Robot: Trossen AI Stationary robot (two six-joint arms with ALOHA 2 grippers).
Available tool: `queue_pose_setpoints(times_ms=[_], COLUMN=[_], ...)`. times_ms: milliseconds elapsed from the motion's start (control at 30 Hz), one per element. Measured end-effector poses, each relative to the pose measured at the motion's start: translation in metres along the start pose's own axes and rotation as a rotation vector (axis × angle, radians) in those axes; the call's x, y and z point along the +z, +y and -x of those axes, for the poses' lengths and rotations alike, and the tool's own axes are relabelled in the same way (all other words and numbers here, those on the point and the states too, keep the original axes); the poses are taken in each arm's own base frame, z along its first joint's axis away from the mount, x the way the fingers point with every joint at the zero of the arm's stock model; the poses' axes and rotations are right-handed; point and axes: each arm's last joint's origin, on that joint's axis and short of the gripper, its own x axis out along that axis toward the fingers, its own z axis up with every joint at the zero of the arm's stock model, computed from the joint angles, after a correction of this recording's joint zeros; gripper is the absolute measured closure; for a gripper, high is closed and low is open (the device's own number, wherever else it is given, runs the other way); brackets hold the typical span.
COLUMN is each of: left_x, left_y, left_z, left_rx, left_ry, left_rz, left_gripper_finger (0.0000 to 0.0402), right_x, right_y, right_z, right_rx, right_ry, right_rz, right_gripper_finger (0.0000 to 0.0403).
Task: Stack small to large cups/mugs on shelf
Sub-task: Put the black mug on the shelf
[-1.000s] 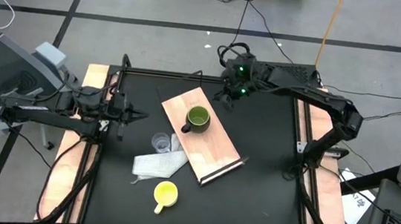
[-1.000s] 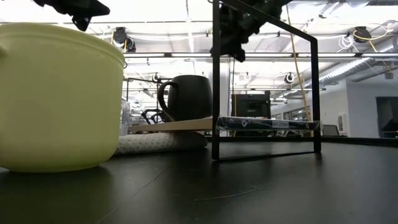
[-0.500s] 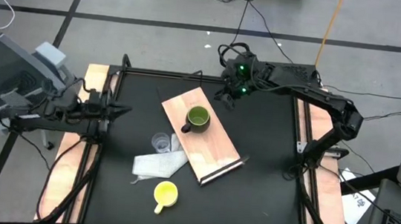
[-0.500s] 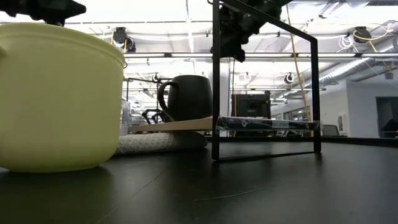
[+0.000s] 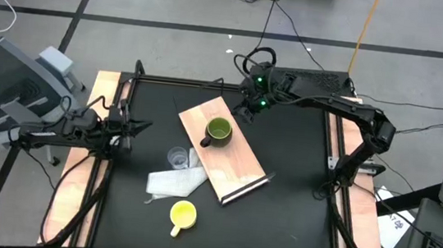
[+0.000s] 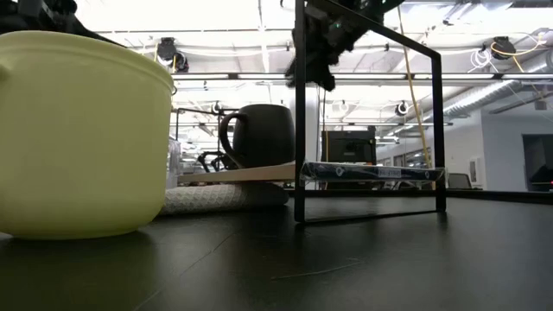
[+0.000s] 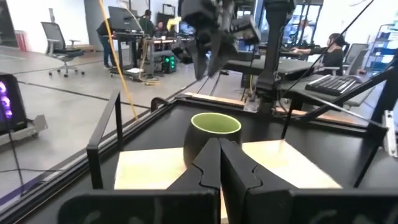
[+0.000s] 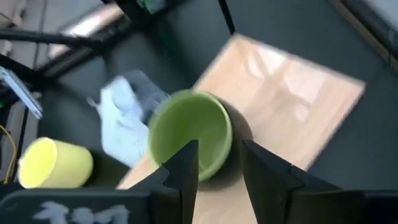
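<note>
Risk judged nearest first: yellow mug (image 5: 183, 214) upright on tabletop, handle toward near edge, well apart from shelf (image 5: 223, 149); long carry, slip possible.

Clear cup (image 5: 177, 158) beside white cloth (image 5: 174, 183); thin wall, crush risk.

Shelf long axis diagonal, dark strip at near-right end.

Green mug (image 5: 218, 131) upright on shelf, handle toward left; could be knocked by right gripper (image 5: 248, 110) above far corner, fingers (image 8: 184, 163) apart.

Left gripper (image 5: 126, 126) parked at left edge, fingers (image 7: 205, 163) together.

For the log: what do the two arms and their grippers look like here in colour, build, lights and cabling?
Both arms are dark, slim, jointed tubes. The right gripper sits below a wrist housing with small green lights, and a black cable loops above it. The left gripper is matte black, with no lit indicator visible. In the left wrist view its fingers are black with notched, interlocking inner edges.
</note>
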Motion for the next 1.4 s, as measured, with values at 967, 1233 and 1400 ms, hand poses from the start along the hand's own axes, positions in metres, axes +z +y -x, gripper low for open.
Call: queue_pose_setpoints(times_ms=[967, 1233, 1400], left_x=[0.0, 0.0, 0.0], left_y=[-0.001, -0.001, -0.001], left_z=[0.0, 0.0, 0.0], left_rx=[-0.018, -0.035, -0.035], left_ry=[0.005, 0.002, 0.002], left_rz=[-0.022, -0.018, -0.02], left_gripper_finger=[0.0394, 0.0386, 0.0398], right_x=[0.039, 0.037, 0.036], right_y=[0.012, 0.027, 0.027], right_z=[-0.039, -0.046, -0.046], right_rx=[-0.141, -0.206, -0.238], right_ry=[0.313, 0.299, 0.305], right_rz=[-0.114, -0.081, -0.096], right_gripper_finger=[0.0238, 0.0238, 0.0238])
